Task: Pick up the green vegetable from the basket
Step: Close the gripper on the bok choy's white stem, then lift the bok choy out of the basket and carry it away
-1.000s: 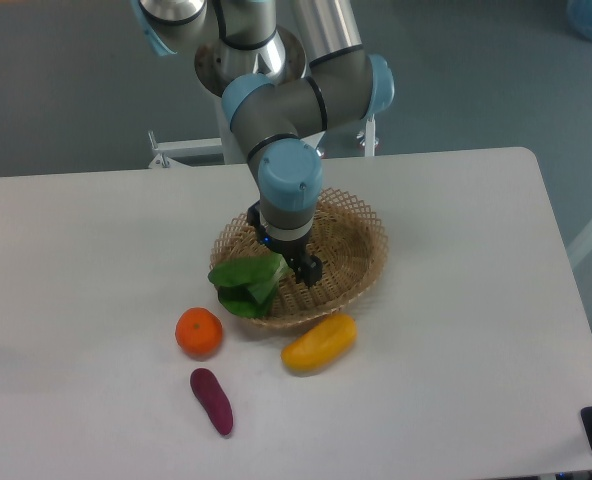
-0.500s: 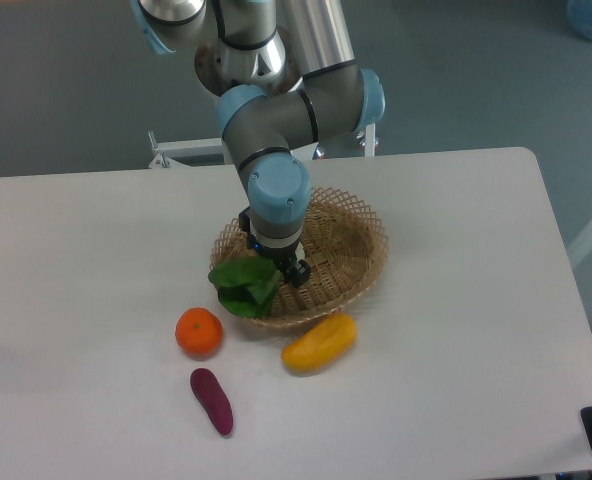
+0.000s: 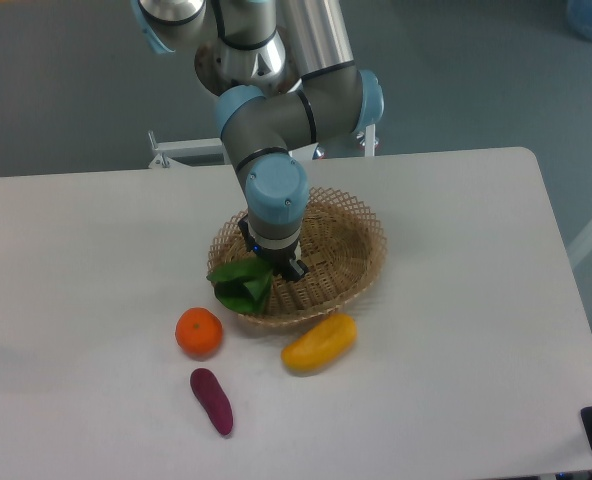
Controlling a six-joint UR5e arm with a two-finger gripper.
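Note:
The green vegetable point(image 3: 240, 283), a small bok choy, lies over the front left rim of the woven basket point(image 3: 361, 250), its dark leaves hanging towards the table. Its pale stalk end peeks out just right of my gripper point(image 3: 288, 268). The gripper points down inside the basket, right at the stalk end of the leaves. Only one dark fingertip point(image 3: 296, 269) shows below the wrist. The wrist hides the gap between the fingers, so I cannot tell whether they hold the stalk.
An orange point(image 3: 198, 332) sits on the table front left of the basket. A yellow oblong fruit point(image 3: 319, 342) lies just in front of the basket. A dark purple oblong vegetable point(image 3: 212, 401) lies nearer the front edge.
The gripper has moved left inside the basket, up to the bok choy's stalk end. The leaves and the basket's left rim have shifted slightly left.

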